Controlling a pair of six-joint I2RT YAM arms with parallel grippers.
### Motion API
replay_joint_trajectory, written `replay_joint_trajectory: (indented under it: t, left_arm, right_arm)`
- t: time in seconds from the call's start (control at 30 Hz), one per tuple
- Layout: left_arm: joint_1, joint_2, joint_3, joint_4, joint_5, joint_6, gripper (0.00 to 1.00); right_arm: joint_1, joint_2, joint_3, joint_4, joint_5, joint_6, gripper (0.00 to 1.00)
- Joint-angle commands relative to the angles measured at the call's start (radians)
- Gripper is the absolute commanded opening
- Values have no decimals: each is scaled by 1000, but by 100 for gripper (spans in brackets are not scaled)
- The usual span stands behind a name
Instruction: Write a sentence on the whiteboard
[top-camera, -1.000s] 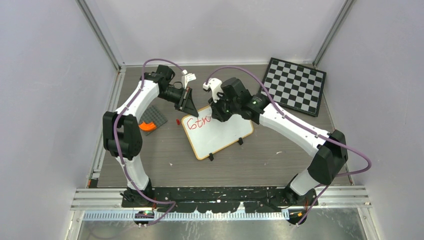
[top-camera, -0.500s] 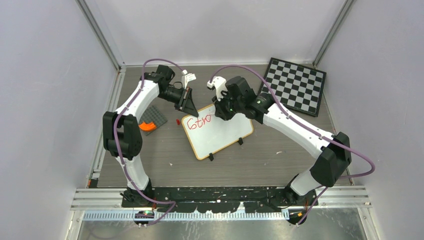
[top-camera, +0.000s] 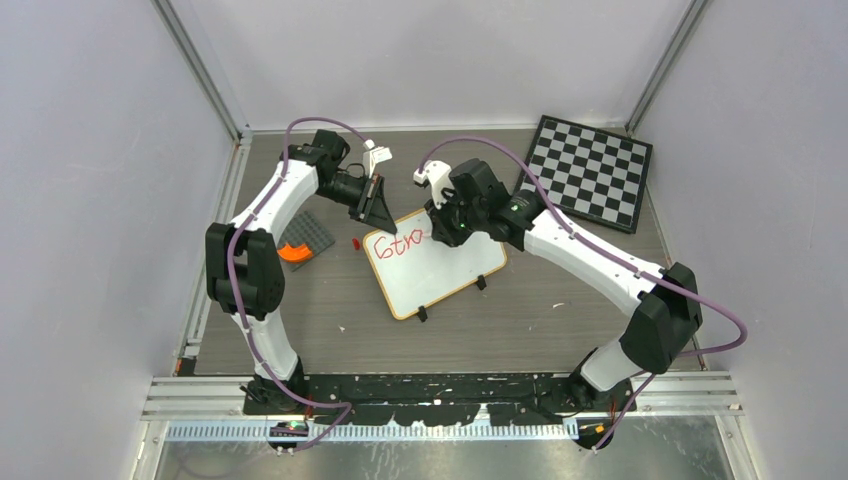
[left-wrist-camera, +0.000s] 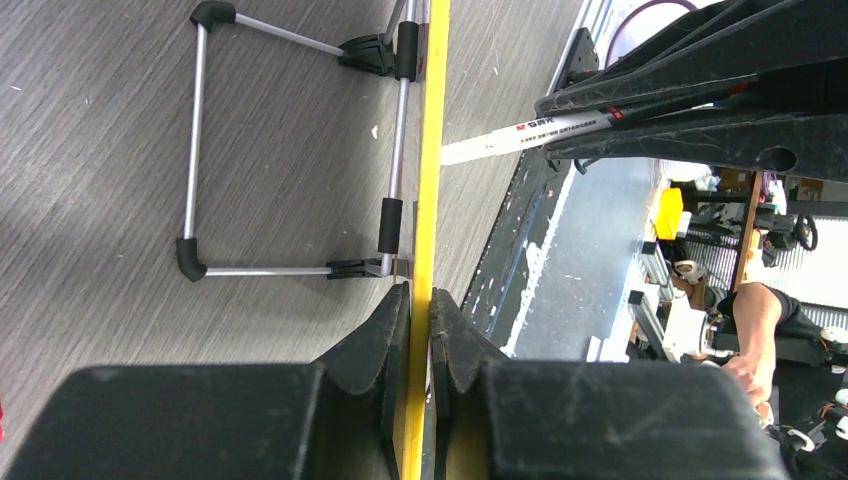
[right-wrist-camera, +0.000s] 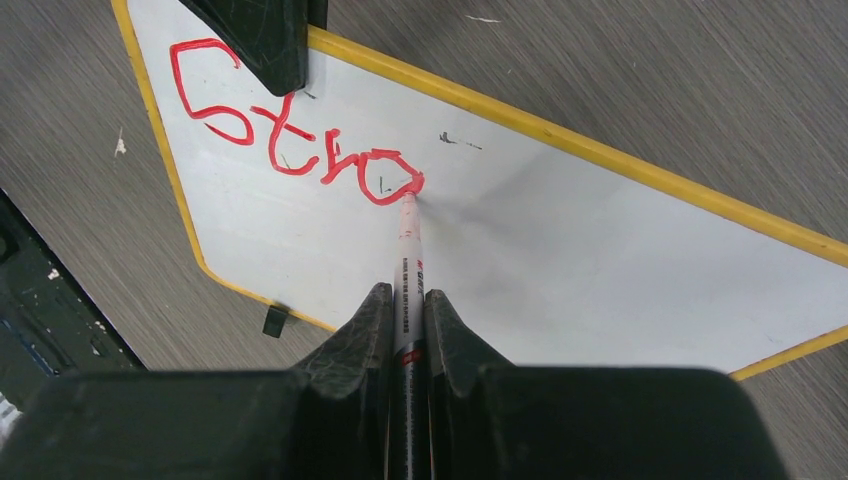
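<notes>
Now one more letter (right-wrist-camera: 381, 201) on whiteboard (right-wrist-camera: 560, 235)

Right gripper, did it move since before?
Yes. The right gripper slid a little to the right along the whiteboard, toward the checkered board.

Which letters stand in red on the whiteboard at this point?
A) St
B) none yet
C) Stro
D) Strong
C: the right wrist view shows the red letters "Stro" on the whiteboard, with the marker tip resting at the edge of the "o" and nothing written after it.
</notes>
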Motion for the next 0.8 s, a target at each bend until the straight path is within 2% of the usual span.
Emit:
replay_joint_trajectory:
  t: [0.0, 0.43, 0.77]
  left_arm:
    - [-6, -6, 25, -28, -6, -1, 0]
    - [-6, -1, 33, -28, -6, -1, 0]
    - [-6, 10, 38, -24, -6, -3, 0]
  right_arm:
    - [1, -23, -3, 24, -2, -5, 0]
    - [-18, 13, 77, 30, 29, -6, 0]
    - [-38, 3, 40, 31, 26, -3, 0]
